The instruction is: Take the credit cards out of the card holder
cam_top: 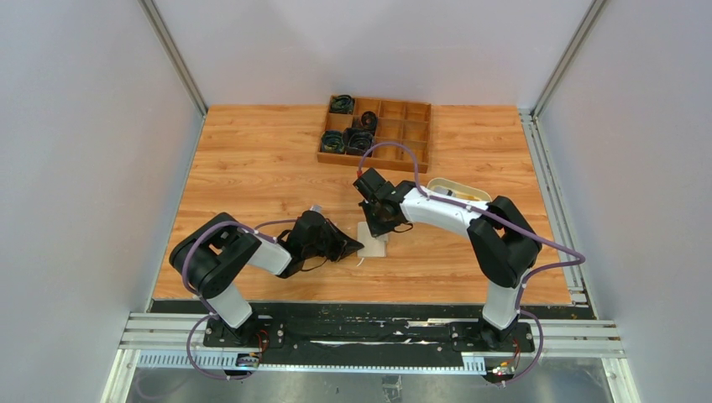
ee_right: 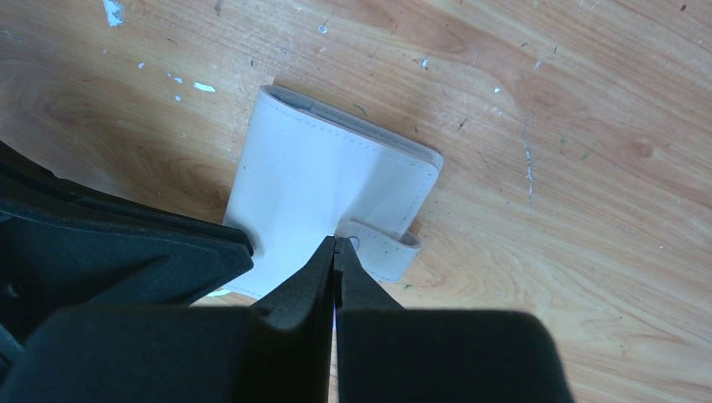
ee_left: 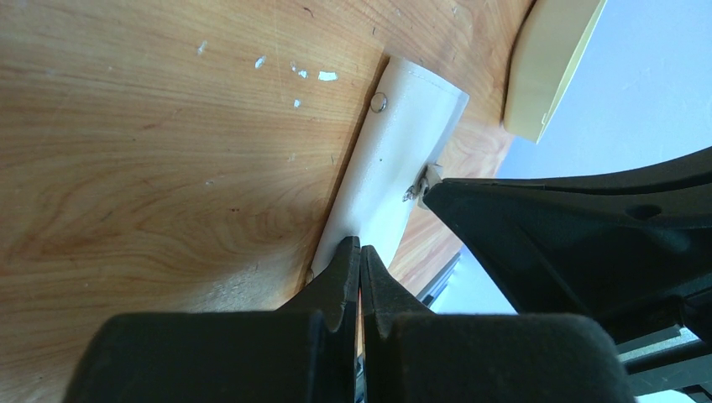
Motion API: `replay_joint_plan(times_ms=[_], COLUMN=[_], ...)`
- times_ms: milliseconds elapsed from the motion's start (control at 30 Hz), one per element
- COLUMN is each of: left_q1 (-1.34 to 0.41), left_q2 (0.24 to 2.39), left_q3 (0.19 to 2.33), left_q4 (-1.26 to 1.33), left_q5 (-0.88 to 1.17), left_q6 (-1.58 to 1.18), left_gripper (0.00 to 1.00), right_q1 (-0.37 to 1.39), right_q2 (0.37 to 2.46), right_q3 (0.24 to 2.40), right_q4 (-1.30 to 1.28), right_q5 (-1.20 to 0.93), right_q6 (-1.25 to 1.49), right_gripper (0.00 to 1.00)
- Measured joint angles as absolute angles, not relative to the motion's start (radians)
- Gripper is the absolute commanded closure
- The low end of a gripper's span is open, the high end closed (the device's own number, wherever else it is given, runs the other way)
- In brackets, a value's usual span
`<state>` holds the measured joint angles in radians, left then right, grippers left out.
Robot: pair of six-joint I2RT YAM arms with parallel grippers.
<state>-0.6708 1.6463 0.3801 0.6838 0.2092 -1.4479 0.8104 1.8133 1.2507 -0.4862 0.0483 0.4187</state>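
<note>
Wallet (cam_top: 374, 243) part-hidden, top view
Left hand (cam_top: 358, 247) & right hand (cam_top: 379, 227) cover its edges; inside not visible. Tray (ee_left: 546, 75) cut by frame edge. Box (cam_top: 411, 133) contents too small to ID.

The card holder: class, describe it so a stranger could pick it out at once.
On the wooden table, look near the front edge, where the left gripper and the right gripper meet. The card holder lies flat there, folded: a small pale wallet with a snap tab, unlike the oval tray and the compartment box farther back.
</note>
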Motion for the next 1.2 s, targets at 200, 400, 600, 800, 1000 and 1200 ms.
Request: replay_joint_plan(times_ms=[200,400,600,800,1000,1200], left_q1=[-0.671,-0.671,-0.671,-0.671,-0.670,-0.670], left_q2=[1.654,1.654,1.654,1.655,1.658,1.660], left_q3=[0.380,0.380,0.380,0.380,0.380,0.380], left_q4=[0.694,0.694,0.694,0.694,0.698,0.700], left_q5=[0.214,0.214,0.214,0.214,0.214,0.214], left_q6=[-1.448,-1.448,-1.448,-1.448,-1.448,-1.448], left_gripper=[1.00,1.00,1.00,1.00,1.00,1.00], right_q1=[0.823,0.826,0.826,0.831,0.839,0.839], right_q2=[1.816,1.823,1.828,1.834,1.852,1.836], right_q3=[1.251,1.251,1.251,1.251,1.231,1.176], right_q4=[-0.485,-0.485,-0.481,-0.477,-0.416,-0.348], right_q5=[0.047,0.046,0.045,0.046,0.035,0.023], right_q6=[0.418,0.418,0.418,0.422,0.451,0.483], right_gripper=[1.00,1.00,1.00,1.00,1.00,1.00])
